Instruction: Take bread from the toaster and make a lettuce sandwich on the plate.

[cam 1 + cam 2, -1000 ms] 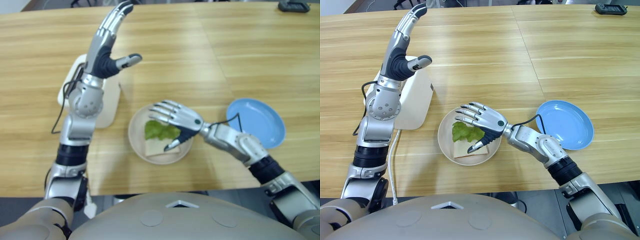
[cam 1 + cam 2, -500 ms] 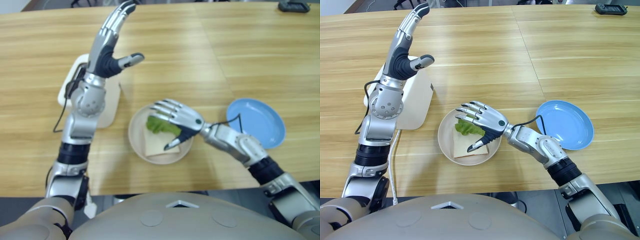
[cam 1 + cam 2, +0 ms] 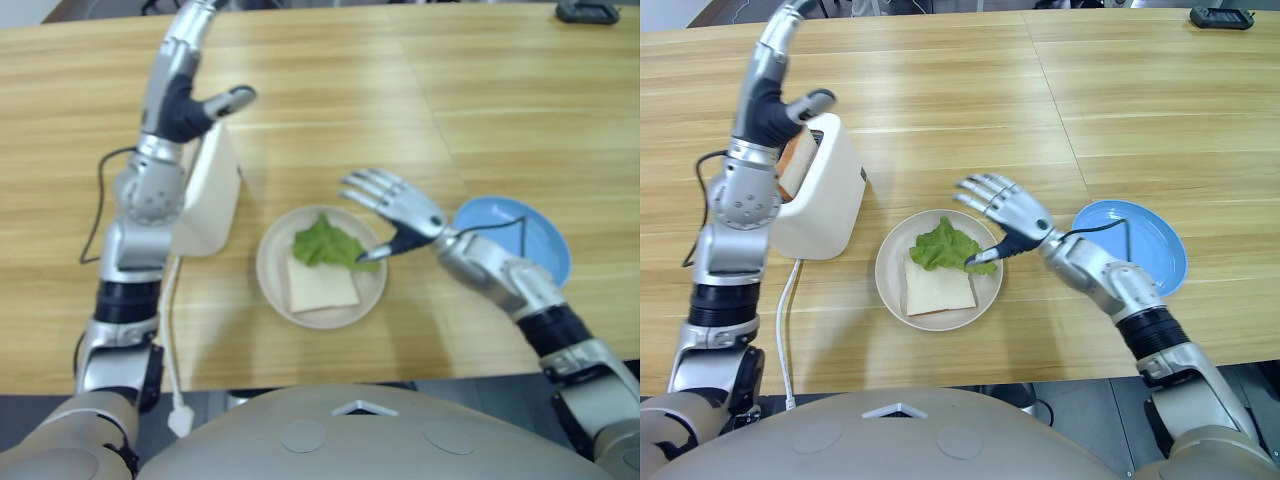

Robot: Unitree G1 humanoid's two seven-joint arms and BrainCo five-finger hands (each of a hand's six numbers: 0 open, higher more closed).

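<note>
Wooden tabletop [image 3: 940, 120] seen from above, with the sandwich partly built. A round beige plate [image 3: 888, 290] lies near the front edge, just right of the white toaster [image 3: 825, 200]. One bread slice [image 3: 938, 292] lies flat on the plate. A green lettuce leaf [image 3: 945, 245] rests over the slice's far edge and spreads onto the plate's far half. The rest of the slice is uncovered.

A second, browned slice [image 3: 795, 160] stands in the toaster's slot, its upper part showing above the top. The toaster's pale cable [image 3: 788, 300] runs down toward the front edge of the tabletop.

The left hand [image 3: 765, 95] is held above the toaster's far end. Its fingers are extended toward the far edge, slanting upward, and its thumb juts to the right. It grips nothing and does not touch the browned slice.

The right hand [image 3: 1008, 208] hovers at the plate's right rim, palm down. Its fingers are spread wide and empty. Its thumb tip points at the leaf's right edge, but contact cannot be judged.

An empty blue plate [image 3: 1150, 262] lies to the right, beside the right forearm and apart from the beige plate. A small dark device [image 3: 1220, 16] sits at the far right corner.
</note>
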